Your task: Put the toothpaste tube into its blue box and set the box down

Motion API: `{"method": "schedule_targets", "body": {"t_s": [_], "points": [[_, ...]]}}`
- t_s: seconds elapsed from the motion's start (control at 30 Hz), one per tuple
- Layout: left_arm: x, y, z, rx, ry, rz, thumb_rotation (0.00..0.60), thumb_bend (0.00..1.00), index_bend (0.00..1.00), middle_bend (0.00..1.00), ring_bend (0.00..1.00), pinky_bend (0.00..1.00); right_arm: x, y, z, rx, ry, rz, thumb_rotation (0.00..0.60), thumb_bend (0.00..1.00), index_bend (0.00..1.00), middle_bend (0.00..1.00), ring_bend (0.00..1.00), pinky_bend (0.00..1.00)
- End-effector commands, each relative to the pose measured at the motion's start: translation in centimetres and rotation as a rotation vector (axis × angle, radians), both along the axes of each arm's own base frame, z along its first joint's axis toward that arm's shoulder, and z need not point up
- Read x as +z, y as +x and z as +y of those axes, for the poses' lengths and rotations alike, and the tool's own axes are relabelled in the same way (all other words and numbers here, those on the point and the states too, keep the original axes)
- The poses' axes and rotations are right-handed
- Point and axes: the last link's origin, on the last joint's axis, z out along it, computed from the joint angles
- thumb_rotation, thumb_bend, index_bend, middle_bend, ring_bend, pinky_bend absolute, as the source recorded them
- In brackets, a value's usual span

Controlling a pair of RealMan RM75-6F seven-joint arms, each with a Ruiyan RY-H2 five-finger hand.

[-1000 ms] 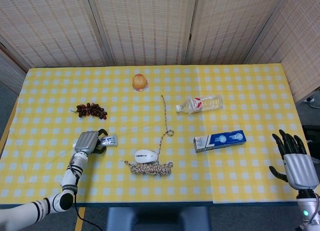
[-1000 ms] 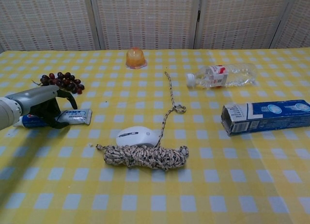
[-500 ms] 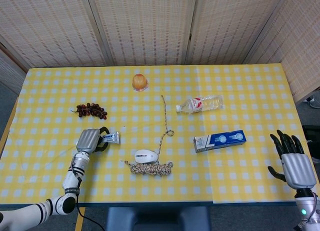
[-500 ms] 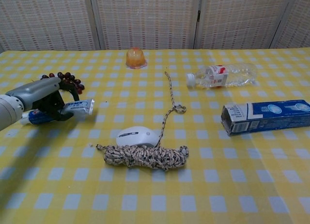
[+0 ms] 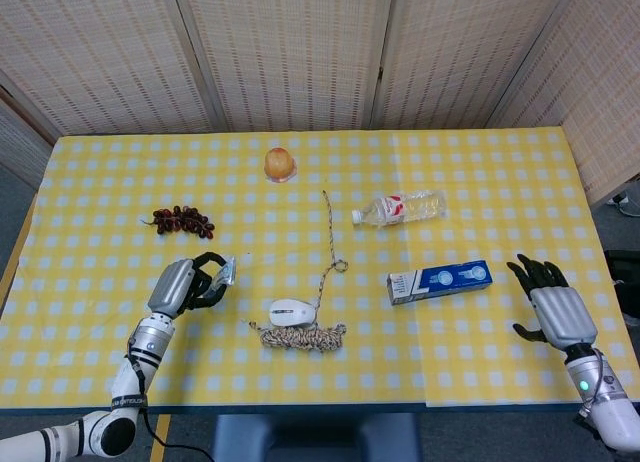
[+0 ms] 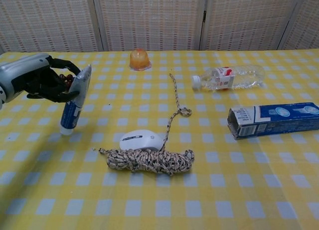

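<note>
While my left hand [image 6: 35, 80] holds the toothpaste tube [image 6: 75, 100] clear of the table [image 5: 500, 362], I judge the task to be in its 1st step: the tube is picked up but not yet carried to the blue box [image 5: 440, 281]. The tube hangs nearly upright, cap end down and flat crimped end up; my fingers [image 6: 62, 93] curl around its upper part, so most of its length sticks out below them. The box lies on its side right of centre, well apart from the tube, its open end facing the rope bundle [image 6: 147, 160] and the mouse [image 6: 141, 139]. My right hand [image 5: 555, 307] hovers near the box's far end, fingers spread and holding nothing. The next move, as I judge it, calls for bringing the tube across, past the rope and mouse, turning it level with the box's mouth, and steadying the box with my right hand.
</note>
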Motion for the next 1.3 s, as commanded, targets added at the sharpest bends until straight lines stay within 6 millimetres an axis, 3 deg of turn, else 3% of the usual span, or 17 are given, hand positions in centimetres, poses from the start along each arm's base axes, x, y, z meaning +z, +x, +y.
{"method": "schedule_targets", "body": {"t_s": [0.03, 0.6, 0.97, 1.07, 1.2, 1.3], "points": [[2.0, 0.2, -0.8, 0.069, -0.061, -0.126, 0.600, 0.56, 1.00, 1.00, 1.00, 1.00, -1.2, 0.3, -1.9, 0.001, 0.015, 0.025, 0.600, 0.25, 0.00, 0.00, 0.05, 0.00], [4.0, 1.1, -1.8, 0.058, -0.057, -0.158, 0.600, 0.56, 1.00, 1.00, 1.00, 1.00, -8.0, 3.4, -8.0, 0.018, 0.121, 0.088, 0.600, 0.25, 0.16, 0.12, 0.13, 0.04], [4.5, 1.0, -1.8, 0.053, -0.038, -0.164, 0.600, 0.56, 1.00, 1.00, 1.00, 1.00, -10.8, 5.0, -9.1, 0.048, 0.128, 0.109, 0.600, 0.25, 0.29, 0.19, 0.18, 0.08], [4.6, 0.9, -1.7, 0.060, -0.037, -0.173, 0.600, 0.56, 1.00, 1.00, 1.00, 1.00, -11.3, 5.1, -9.1, 0.055, 0.126, 0.116, 0.600, 0.25, 0.34, 0.23, 0.23, 0.16], [4.7, 1.0, -1.7, 0.065, -0.046, -0.190, 0.600, 0.56, 1.00, 1.00, 1.00, 1.00, -11.7, 5.3, -9.0, 0.064, 0.120, 0.108, 0.600, 0.25, 0.45, 0.34, 0.37, 0.43], [5.0, 1.7, -1.6, 0.053, -0.052, -0.197, 0.600, 0.56, 1.00, 1.00, 1.00, 1.00, -11.5, 5.4, -8.7, 0.083, 0.100, 0.097, 0.600, 0.25, 0.51, 0.39, 0.43, 0.52]]}}
